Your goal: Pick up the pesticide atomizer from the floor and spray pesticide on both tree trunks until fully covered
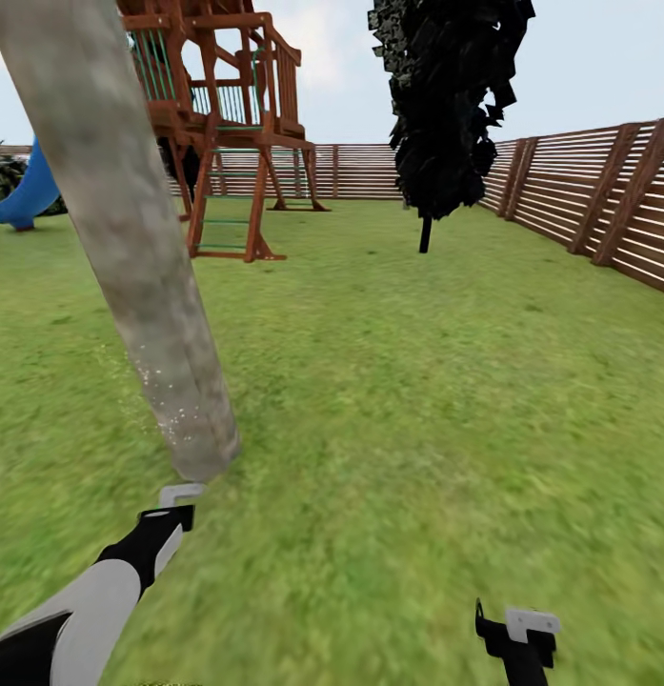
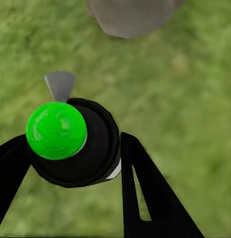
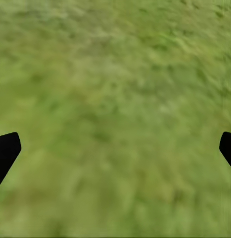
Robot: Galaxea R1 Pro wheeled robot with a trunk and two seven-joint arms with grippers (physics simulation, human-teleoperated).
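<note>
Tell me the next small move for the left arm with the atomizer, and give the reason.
Probably raise the left tool a little while it grips the pesticide atomizer, aiming its nozzle higher up the tree trunk. The whitish pesticide specks sit only near the trunk's base, just ahead of the nozzle, while the upper trunk looks bare.

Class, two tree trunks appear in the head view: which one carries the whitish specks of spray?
The thick, leaning grey-brown trunk just beyond the left claw; specks dot its lower part. The thin dark trunk near the fence shows none.

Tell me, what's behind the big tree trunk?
Behind the tree trunk stand a wooden playhouse, a blue slide and the fence. The trunk covers part of the lawn.
</note>
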